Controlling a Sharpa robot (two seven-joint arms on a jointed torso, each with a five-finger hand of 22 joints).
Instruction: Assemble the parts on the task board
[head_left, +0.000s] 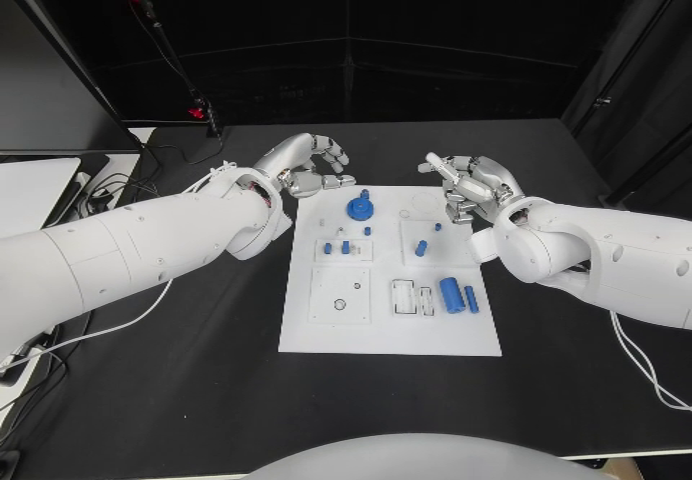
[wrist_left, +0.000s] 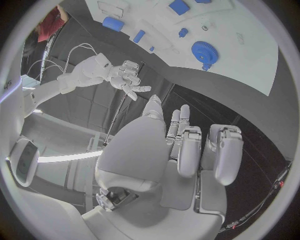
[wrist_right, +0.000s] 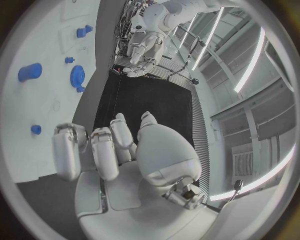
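Note:
The white task board (head_left: 389, 330) lies in the middle of the black table. A blue gear (head_left: 361, 208) stands near its far edge, small blue pegs (head_left: 343, 246) sit left of centre, two blue pieces are right of centre, and two blue cylinders (head_left: 459, 295) lie at the right. My left hand (head_left: 306, 165) hovers off the board's far left corner, fingers apart, holding nothing. My right hand (head_left: 473, 187) hovers over the far right corner, also empty with fingers spread. The left wrist view shows the gear (wrist_left: 203, 51), the board (wrist_left: 250, 60) and my right hand (wrist_left: 125, 77); my left hand (wrist_right: 142, 55) appears in the right wrist view.
A black stand (head_left: 202, 110) with cables rises at the back left of the table. A white surface (head_left: 36, 190) and loose cables lie at the left edge. Bare black tabletop (head_left: 173, 380) surrounds the board in front.

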